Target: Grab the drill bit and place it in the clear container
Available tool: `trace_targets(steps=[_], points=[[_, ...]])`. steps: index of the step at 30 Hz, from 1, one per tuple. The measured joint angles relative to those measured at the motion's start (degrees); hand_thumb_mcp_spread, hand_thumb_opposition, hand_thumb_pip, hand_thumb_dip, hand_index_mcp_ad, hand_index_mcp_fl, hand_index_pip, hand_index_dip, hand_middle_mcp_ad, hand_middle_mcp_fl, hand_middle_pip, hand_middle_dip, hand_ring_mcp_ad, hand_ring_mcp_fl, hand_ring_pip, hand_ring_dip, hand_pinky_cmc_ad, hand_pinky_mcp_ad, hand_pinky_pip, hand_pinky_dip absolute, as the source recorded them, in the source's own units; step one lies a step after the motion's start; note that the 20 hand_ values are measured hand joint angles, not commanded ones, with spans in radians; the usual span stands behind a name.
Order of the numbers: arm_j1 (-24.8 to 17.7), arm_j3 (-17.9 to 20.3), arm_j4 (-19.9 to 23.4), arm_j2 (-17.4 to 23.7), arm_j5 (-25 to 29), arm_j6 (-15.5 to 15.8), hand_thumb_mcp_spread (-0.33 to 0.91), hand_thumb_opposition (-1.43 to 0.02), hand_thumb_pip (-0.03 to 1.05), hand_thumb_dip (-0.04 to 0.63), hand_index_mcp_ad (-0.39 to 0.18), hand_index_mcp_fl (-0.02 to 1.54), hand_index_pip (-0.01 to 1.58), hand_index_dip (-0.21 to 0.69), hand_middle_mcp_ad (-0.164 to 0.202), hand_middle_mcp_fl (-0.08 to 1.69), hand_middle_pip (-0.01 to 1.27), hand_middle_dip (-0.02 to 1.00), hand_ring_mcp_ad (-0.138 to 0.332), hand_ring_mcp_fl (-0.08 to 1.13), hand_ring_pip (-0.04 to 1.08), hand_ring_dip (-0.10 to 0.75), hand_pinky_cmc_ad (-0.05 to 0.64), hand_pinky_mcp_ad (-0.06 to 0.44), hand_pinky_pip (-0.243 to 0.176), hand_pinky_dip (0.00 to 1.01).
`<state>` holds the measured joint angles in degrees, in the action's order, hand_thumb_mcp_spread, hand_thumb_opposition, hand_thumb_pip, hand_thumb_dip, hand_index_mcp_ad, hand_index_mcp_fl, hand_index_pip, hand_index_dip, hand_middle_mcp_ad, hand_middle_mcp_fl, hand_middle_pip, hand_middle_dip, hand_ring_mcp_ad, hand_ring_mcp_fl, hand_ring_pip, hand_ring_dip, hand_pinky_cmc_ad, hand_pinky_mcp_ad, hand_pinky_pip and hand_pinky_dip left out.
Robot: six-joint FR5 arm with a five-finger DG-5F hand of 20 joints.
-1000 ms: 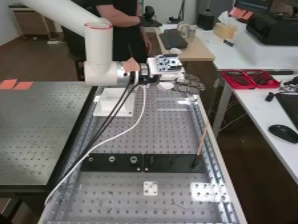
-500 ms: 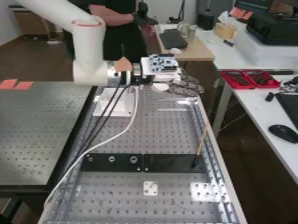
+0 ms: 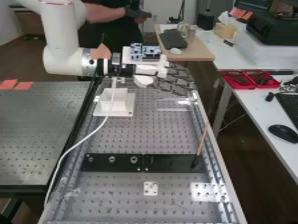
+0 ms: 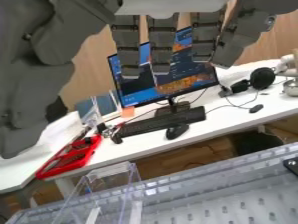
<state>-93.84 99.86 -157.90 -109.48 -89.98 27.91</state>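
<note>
Hand (image 3: 174,80) above far end of perforated bench (image 3: 120,192), fingers straight, spread slightly apart. Clear container (image 4: 110,172) at bench's far end, near side rail. Thin brown stick (image 3: 202,141) leaning, lower end at black plate (image 3: 166,162).

High view slanting down bench (image 3: 143,135), nearer wrist view facing desk (image 4: 136,146) — red tray (image 4: 81,158) shared

Room light is bright and fairly even, probably from overhead. In the high view, white glare patches sit on the bench (image 3: 120,195) beside its right edge, toward the near end; the floor (image 3: 233,172) beyond that edge is dim. In the wrist view, the monitor (image 4: 184,67) glows and the clear container's rim (image 4: 112,169) catches pale glints.
</note>
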Motion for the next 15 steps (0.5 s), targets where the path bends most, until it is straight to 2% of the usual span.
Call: trace_targets(steps=[4, 12, 15], points=[[-0.36, 1.46, -0.68, 2.57, 0.80, 2.39, 0.28, -0.66, 0.28, 0.075, -0.054, 0.19, 0.13, 0.209, 0.070, 0.06, 0.13, 0.17, 0.222, 0.00, 0.10, 0.007, 0.265, 0.180, -0.110, 0.35], [-0.90, 3.87, 0.01, 6.13, 3.25, 4.49, 0.28, -0.66, 0.27, 0.056, -0.054, 0.19, 0.11, 0.253, 0.070, 0.06, 0.13, 0.17, 0.227, 0.00, 0.10, 0.007, 0.278, 0.183, -0.126, 0.38], [-1.26, 4.78, 0.62, 7.57, 4.32, 4.92, 0.28, -0.66, 0.26, 0.052, -0.052, 0.19, 0.10, 0.262, 0.070, 0.06, 0.13, 0.17, 0.227, 0.00, 0.10, 0.007, 0.278, 0.201, -0.122, 0.38]])
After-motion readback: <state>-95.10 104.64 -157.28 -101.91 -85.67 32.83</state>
